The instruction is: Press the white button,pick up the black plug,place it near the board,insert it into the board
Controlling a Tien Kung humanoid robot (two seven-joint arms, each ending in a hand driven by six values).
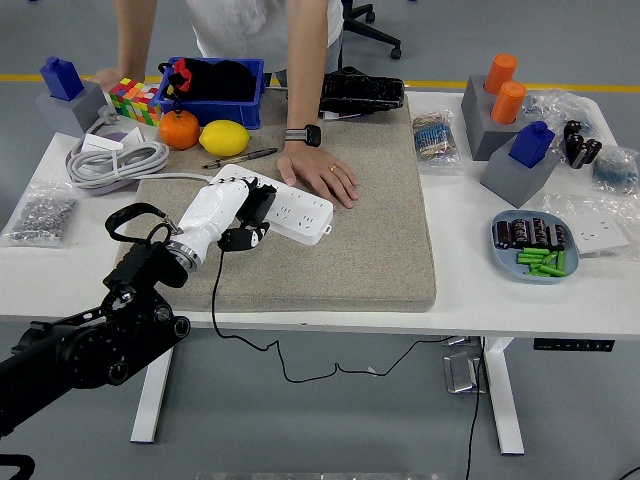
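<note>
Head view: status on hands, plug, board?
Left hand shut on black plug, at power strip's near edge, not inserted. Right hand not in view. Person's hand flat on mat, touching strip's far side.
</note>
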